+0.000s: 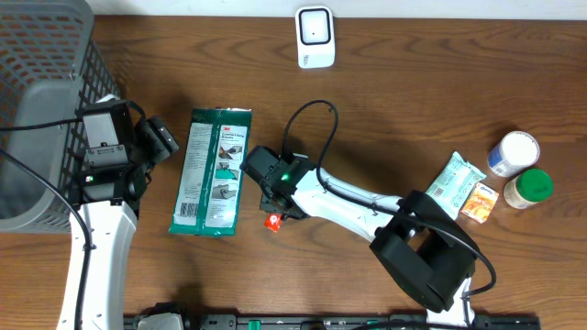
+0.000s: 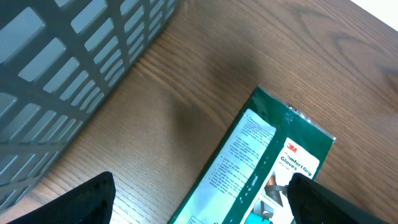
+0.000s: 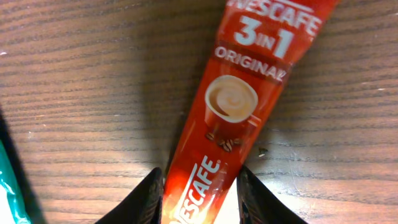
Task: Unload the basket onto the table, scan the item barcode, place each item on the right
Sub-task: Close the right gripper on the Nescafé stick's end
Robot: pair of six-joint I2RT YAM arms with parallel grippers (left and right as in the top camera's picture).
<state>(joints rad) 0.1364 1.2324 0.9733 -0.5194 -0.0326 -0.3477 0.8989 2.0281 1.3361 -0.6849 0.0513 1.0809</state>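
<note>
My right tool (image 3: 200,182) is part open around the Nescafé 3-in-1 sachet (image 3: 249,106) on the bench (image 3: 74,93); my left tool (image 2: 199,196) gapes wide near the 3M gloves pack (image 2: 249,155).

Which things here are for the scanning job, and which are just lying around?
For the job:
- Nescafe 3 in 1 sachet
- right gripper, fingers either side of the sachet
- white scanner

Just lying about:
- 3M gloves pack
- grey basket
- white-capped bottle
- green-lidded jar
- green-white packet
- orange packet
</note>
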